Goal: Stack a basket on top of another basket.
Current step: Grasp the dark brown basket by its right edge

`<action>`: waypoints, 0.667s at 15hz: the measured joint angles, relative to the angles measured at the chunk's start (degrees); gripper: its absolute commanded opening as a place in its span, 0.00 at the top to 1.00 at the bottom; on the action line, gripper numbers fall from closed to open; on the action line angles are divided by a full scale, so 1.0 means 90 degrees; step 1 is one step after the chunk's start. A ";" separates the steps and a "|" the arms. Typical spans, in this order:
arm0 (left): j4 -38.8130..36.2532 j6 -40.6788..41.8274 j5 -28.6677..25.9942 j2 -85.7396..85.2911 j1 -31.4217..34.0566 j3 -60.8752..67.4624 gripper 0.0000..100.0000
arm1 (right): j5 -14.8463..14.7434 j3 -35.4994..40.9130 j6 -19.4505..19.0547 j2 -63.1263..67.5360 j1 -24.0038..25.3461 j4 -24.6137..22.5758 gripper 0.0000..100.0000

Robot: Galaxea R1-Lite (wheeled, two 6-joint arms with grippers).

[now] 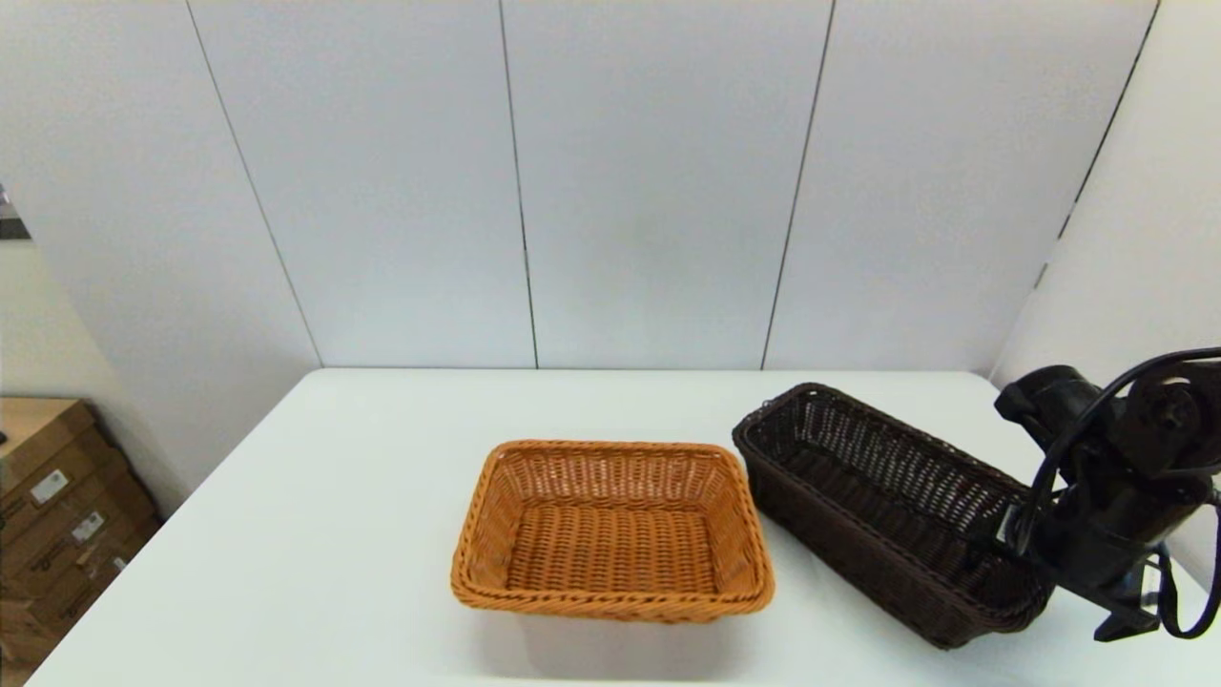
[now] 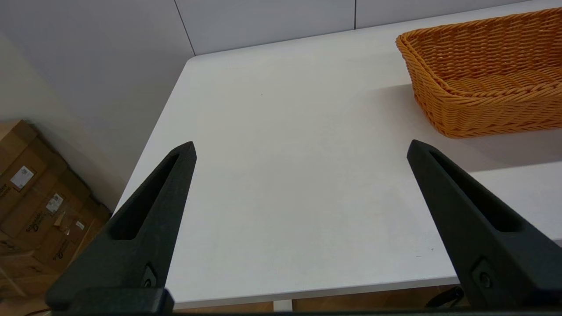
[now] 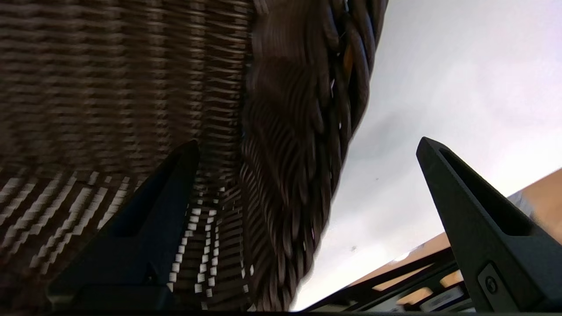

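The dark brown basket (image 1: pixel 887 501) lies slantwise on the right of the white table (image 1: pixel 334 496). The orange-tan basket (image 1: pixel 610 530) sits in the middle, just left of it, the two touching or nearly so. My right gripper (image 1: pixel 1035 544) is at the dark basket's near right end. In the right wrist view this gripper (image 3: pixel 307 145) is open astride the braided rim (image 3: pixel 307 131), one finger (image 3: pixel 153 210) inside the basket and the other outside over the table. My left gripper (image 2: pixel 300 145) hangs open over bare table near the front left, with the orange-tan basket (image 2: pixel 491 74) some way off.
Cardboard boxes (image 1: pixel 57 496) stand on the floor beyond the table's left edge. White wall panels (image 1: pixel 649 191) close off the back and right. The table's right edge runs close behind the dark basket and my right arm (image 1: pixel 1116 477).
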 measured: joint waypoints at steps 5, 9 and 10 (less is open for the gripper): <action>0.0000 0.0000 0.0003 0.0000 0.0000 0.0000 0.00 | 0.0264 -0.0573 0.0866 0.0377 -0.0054 0.0746 0.00; -0.0004 0.0003 0.0003 0.0000 -0.0003 0.0000 0.00 | 0.0825 -0.0786 0.1161 0.0562 -0.0079 0.0830 0.00; 0.0000 0.0003 0.0000 0.0000 -0.0003 0.0000 0.00 | 0.0882 -0.0844 0.1178 0.0600 -0.0115 0.0863 0.00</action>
